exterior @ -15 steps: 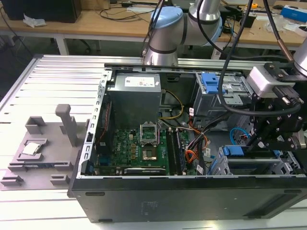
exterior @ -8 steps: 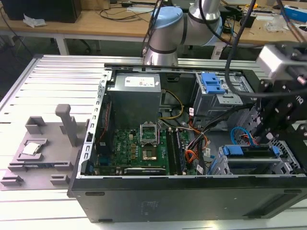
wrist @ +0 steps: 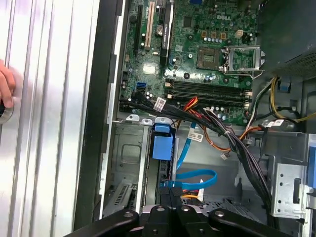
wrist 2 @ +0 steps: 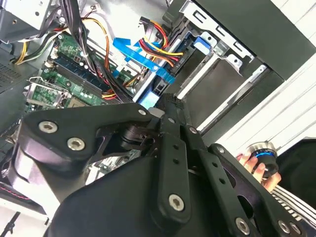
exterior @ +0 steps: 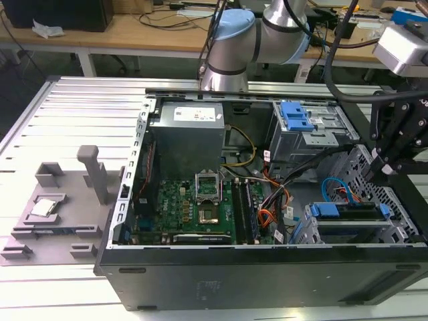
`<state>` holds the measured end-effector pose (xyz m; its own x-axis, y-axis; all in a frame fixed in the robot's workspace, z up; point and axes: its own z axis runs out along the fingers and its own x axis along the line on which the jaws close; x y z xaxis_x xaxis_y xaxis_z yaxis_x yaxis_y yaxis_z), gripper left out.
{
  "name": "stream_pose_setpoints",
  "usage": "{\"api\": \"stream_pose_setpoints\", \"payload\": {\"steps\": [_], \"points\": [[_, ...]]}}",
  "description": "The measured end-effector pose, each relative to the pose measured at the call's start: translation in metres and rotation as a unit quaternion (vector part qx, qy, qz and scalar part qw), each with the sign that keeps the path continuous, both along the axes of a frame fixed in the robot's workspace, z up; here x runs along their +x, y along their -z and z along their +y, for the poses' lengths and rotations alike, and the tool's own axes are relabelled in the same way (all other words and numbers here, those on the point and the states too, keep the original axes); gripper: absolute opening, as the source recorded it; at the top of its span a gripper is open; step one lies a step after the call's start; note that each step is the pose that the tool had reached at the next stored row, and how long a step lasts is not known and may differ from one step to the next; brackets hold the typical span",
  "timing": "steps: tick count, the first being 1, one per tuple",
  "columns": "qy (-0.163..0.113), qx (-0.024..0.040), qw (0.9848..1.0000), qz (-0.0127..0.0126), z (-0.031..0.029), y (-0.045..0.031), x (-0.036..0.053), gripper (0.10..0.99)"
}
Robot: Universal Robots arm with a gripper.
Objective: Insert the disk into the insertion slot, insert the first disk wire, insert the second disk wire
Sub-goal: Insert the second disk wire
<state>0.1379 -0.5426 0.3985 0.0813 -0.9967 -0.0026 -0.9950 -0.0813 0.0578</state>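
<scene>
- gripper (exterior: 386, 167) above the cage (exterior: 394, 200) at the case's front end; its jaws are shut
- disk (exterior: 348, 215) seated in the slot (wrist: 129, 168)
- blue wire (wrist: 195, 178) looped behind the disk, orange-red wire (wrist 2: 158, 49) alongside

You see the disk (exterior: 348, 212) seated flat in the insertion slot (exterior: 394, 200) at lower right, second disk wire (exterior: 332, 188) looping above it.

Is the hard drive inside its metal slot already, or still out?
In. The hard drive sits in the slot, blue frame showing at its end.
</scene>
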Motion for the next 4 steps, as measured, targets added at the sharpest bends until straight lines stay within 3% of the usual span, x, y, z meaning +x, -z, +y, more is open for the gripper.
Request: {"api": "stream_pose_setpoints", "payload": {"steps": [4], "points": [[0.000, 0.0000, 1.0000, 0.0000, 0.0000, -0.0001, 0.0000, 0.106]]}}
